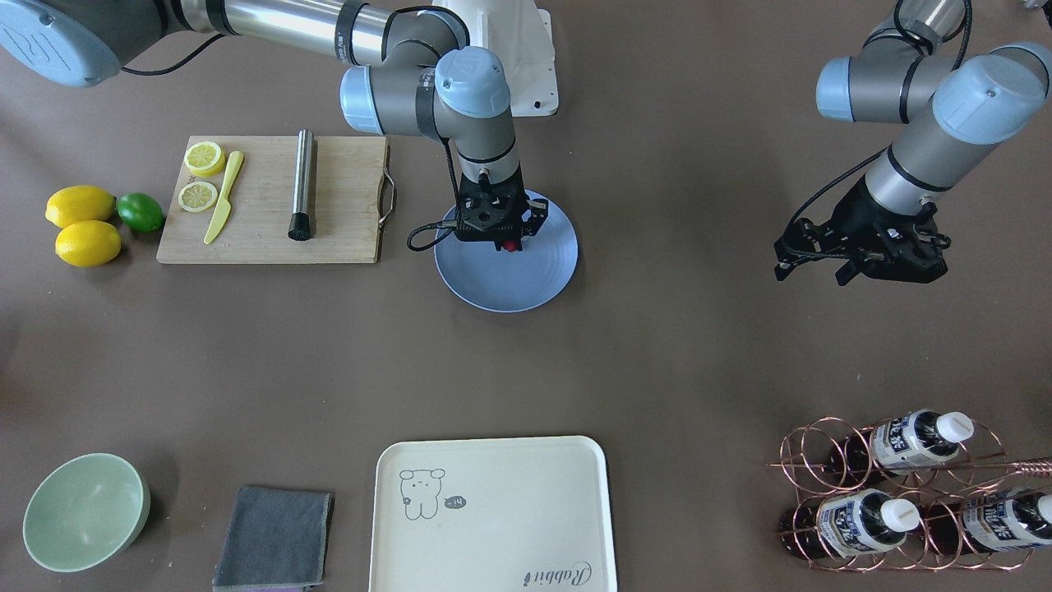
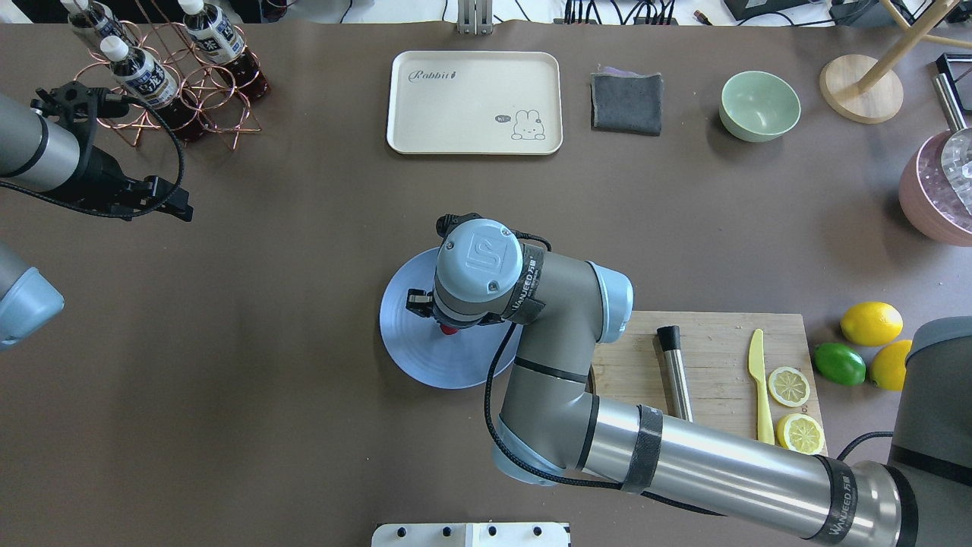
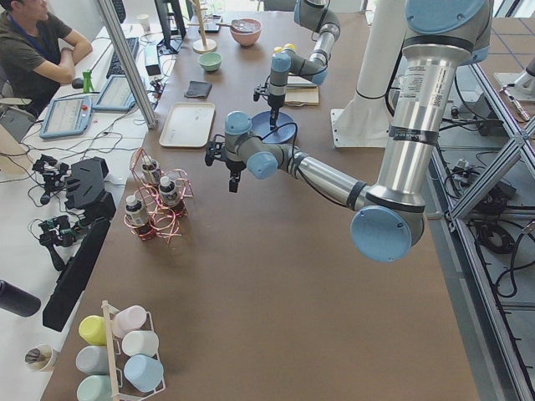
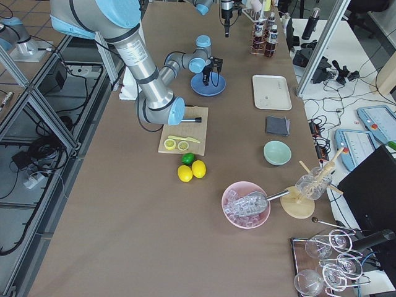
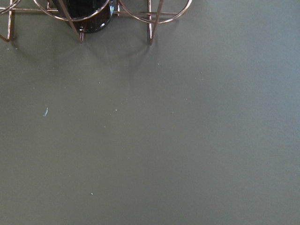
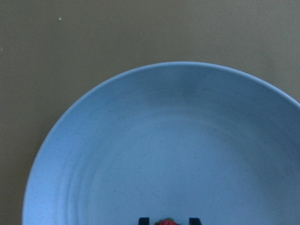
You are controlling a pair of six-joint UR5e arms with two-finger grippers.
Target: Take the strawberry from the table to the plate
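The dark red strawberry (image 1: 511, 245) sits low over the light-blue plate (image 1: 509, 288), between the fingers of my right gripper (image 1: 510, 243), which stands upright over the plate's robot-side half and is shut on the berry. From overhead only a red spot of the strawberry (image 2: 449, 330) shows under the wrist, above the plate (image 2: 425, 365). In the right wrist view the strawberry (image 6: 166, 221) peeks in at the bottom edge between two dark fingertips (image 6: 144, 219), with the plate (image 6: 140, 140) filling the frame. My left gripper (image 1: 814, 273) hangs open and empty above the brown table (image 1: 657, 353), far from the plate.
A wooden cutting board (image 1: 263, 238) with lemon slices, a yellow knife and a metal muddler lies beside the plate. Two lemons (image 1: 82, 222) and a lime (image 1: 140, 211) sit beyond it. A cream tray (image 1: 493, 518), grey cloth (image 1: 275, 538), green bowl (image 1: 82, 510) and bottle rack (image 1: 896, 493) line the far edge.
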